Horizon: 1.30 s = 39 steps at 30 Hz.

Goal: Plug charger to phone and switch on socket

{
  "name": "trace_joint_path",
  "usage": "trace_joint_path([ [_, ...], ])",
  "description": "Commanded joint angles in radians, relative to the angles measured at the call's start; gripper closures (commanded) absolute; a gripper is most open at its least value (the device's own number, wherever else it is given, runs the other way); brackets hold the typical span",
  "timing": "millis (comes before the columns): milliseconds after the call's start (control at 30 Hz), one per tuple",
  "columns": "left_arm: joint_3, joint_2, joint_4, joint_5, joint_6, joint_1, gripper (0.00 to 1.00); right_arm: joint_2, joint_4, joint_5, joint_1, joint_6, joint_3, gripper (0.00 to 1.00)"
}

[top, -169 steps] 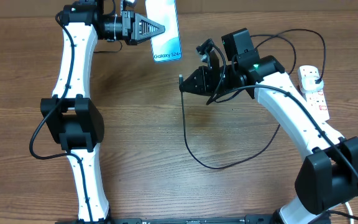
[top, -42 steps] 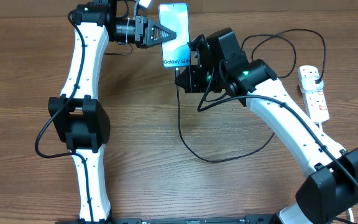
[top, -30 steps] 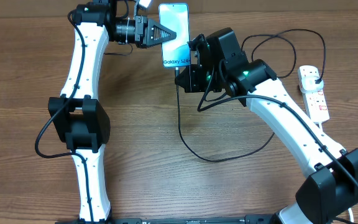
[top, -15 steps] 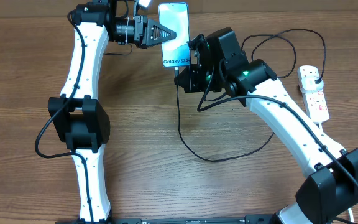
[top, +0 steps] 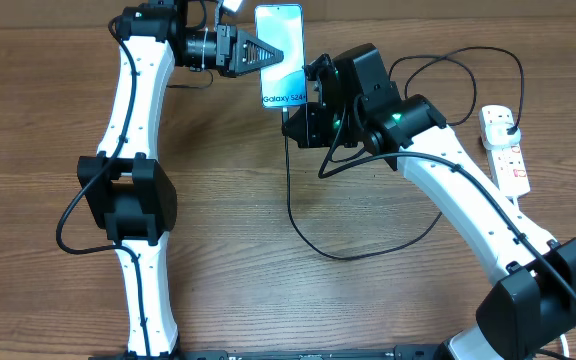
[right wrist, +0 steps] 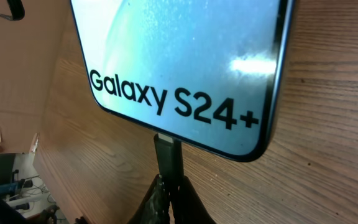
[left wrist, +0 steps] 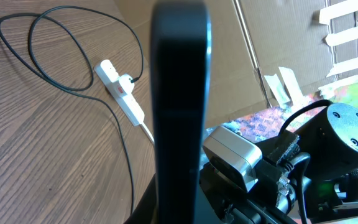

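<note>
Okay, phone (top: pixel 280 50) up at 12 o'clock, clamped edgewise in left gripper (top: pixel 260 50). Stiff glass slab, slick, fragile: I judge side-edge hold right, one finger pressing on screen. Right gripper (top: pixel 290 122) pinched on charger (top: pixel 290 195) just behind connector tip (right wrist: pixel 168 152); tip touches phone's bottom edge, seated or not I can't tell. Charger limp, light along its length, so I hold rigid tip. Socket (top: pixel 505 152) at 3 o'clock, plug in it; switch not yet pressed, I reckon.
</note>
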Motion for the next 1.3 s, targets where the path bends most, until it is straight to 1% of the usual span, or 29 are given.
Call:
trace_joint_path([
  [0, 0.022, -0.042, -0.003, 0.045, 0.026, 0.005, 0.96, -0.035, 0.015, 0.01, -0.015, 0.0, 0.032, 0.96],
  [1267, 0.022, -0.042, -0.003, 0.023, 0.026, 0.004, 0.96, -0.035, 0.03, -0.006, -0.015, 0.001, 0.032, 0.96],
])
